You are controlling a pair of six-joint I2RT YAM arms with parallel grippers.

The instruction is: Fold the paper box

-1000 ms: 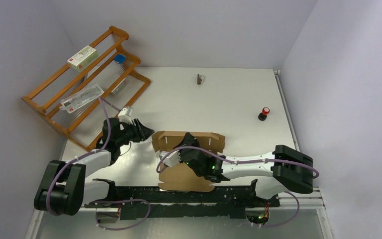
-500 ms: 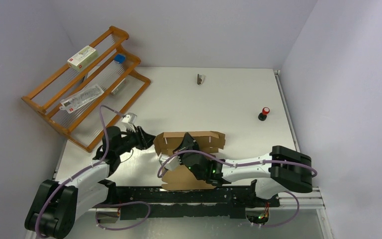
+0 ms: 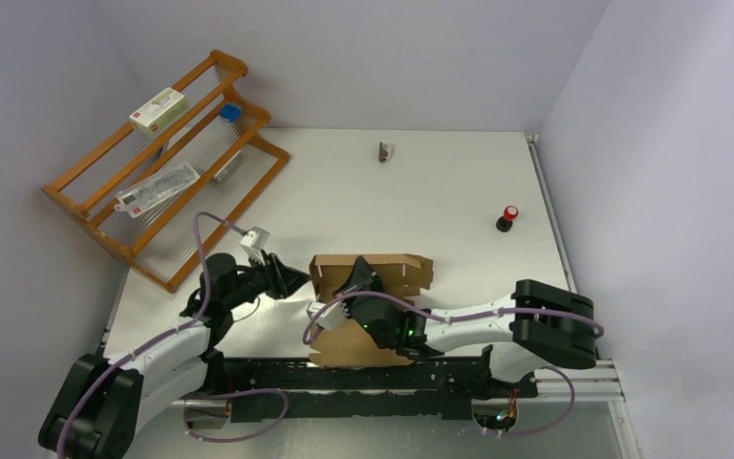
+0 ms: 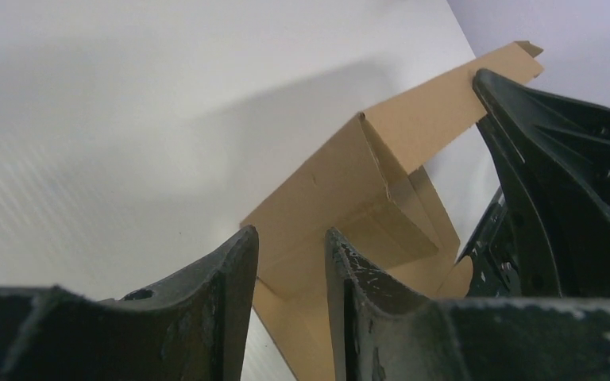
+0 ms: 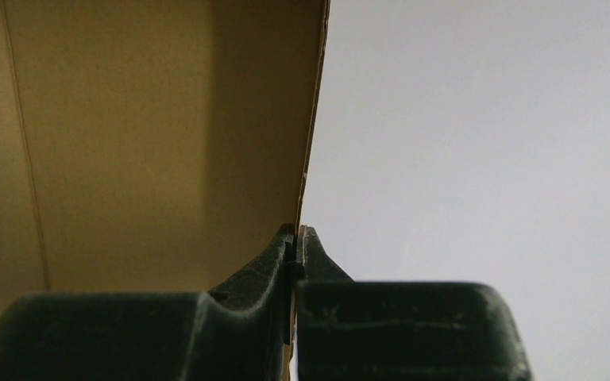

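1. I'm looking down at the white table (image 3: pixel 420 191), which is taking up most of the top view.
2. The wooden rack (image 3: pixel 229 63) is sitting at the far left corner. It's carrying a white carton (image 3: pixel 159 108) with red print and a flat clear package (image 3: pixel 158 186).
3. The right arm (image 3: pixel 478 320) is reaching left across the near edge. The left arm (image 3: pixel 167 339) is stretching forward from the near left.
4. The paper box (image 3: pixel 397 271) is lying near the middle of the near edge, just ahead of the arm bases. Its brown base is resting flat and its far wall is standing up, with a side flap folded in (image 4: pixel 341 182).
5. The right gripper (image 3: pixel 358 277) is over the box. In its wrist view the fingers are pressing together on the edge of a cardboard panel (image 5: pixel 151 135), pinching it (image 5: pixel 296 234).
6. The left gripper (image 3: pixel 291 279) is hovering just beside the box's left end. Its fingers are standing slightly apart with nothing between them (image 4: pixel 290 238).
7. A red-capped item (image 3: pixel 509 217) is standing far right and a small metal piece (image 3: pixel 384 151) is sitting far centre, both well apart from the box.
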